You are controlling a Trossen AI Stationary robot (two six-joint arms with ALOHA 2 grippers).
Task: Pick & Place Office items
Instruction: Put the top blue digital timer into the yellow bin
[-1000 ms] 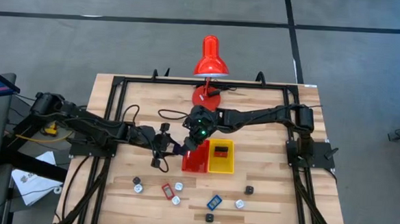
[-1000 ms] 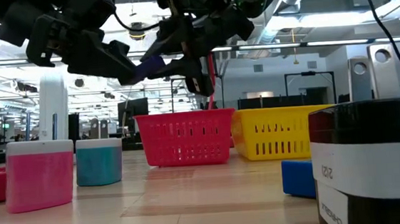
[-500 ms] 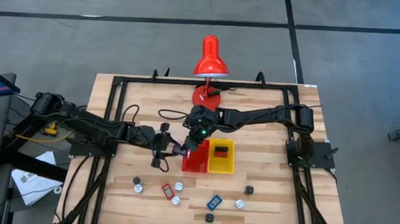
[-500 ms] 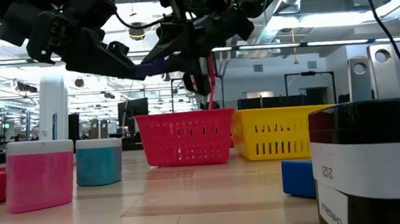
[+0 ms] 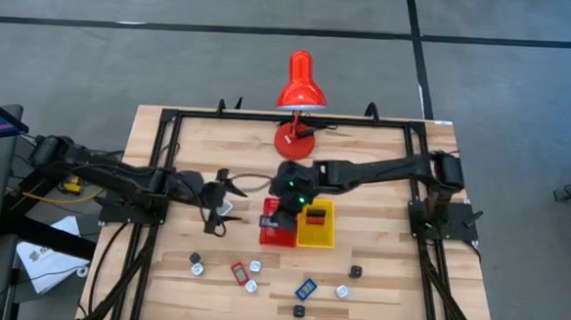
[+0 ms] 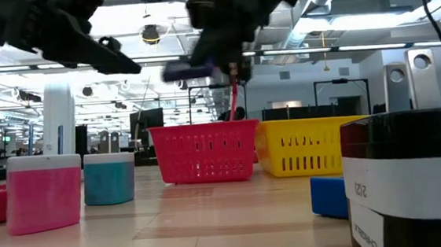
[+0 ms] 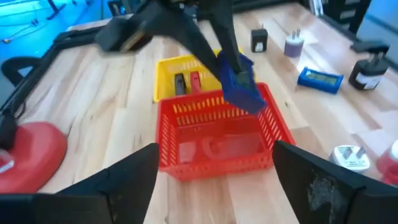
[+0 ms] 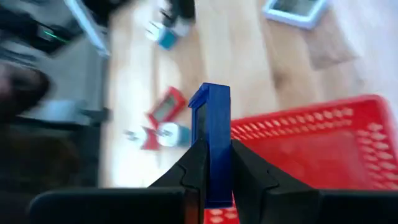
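One handover logged: your left gripper [image 5: 223, 194], centre-left in the high view, has let go and backed away, fingers spread. Right gripper [image 8: 210, 163] now pinches the blue item [image 8: 211, 134], above the red tray [image 5: 280, 233]; placement looks next.

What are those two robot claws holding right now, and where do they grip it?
The right gripper pinches a flat blue item by its lower end, above the red basket. The left gripper is open and holds nothing.
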